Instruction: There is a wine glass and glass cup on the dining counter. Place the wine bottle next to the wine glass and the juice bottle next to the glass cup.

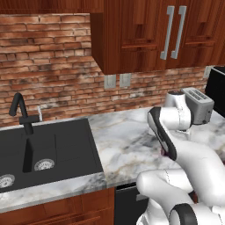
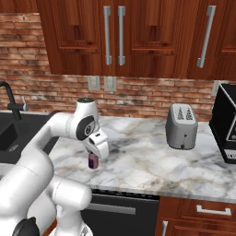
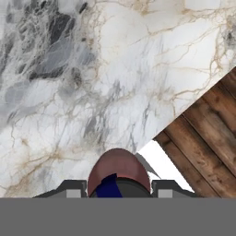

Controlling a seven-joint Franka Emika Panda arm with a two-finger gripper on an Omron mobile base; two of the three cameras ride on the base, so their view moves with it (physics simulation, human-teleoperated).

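Note:
The juice bottle (image 2: 93,162), small and pinkish-purple, is upright between my fingers over the wall-side marble counter (image 2: 138,156), near its front edge. My gripper (image 2: 93,157) points down and is shut on it. In the hand view the bottle's rounded top (image 3: 119,171) fills the gap between the two fingertips of the gripper (image 3: 119,189). In the left base view a sliver of the bottle (image 1: 163,152) peeks out behind my forearm. I cannot tell whether the bottle touches the counter. The wine glass, glass cup, wine bottle and dining counter are out of view.
A silver toaster (image 2: 181,125) stands at the back right of the counter, with a black appliance (image 2: 226,126) beyond it. A black sink (image 1: 48,149) with a faucet (image 1: 21,112) lies to the left. Wall cabinets (image 2: 115,37) hang overhead. Wood floor (image 3: 207,133) lies past the counter edge.

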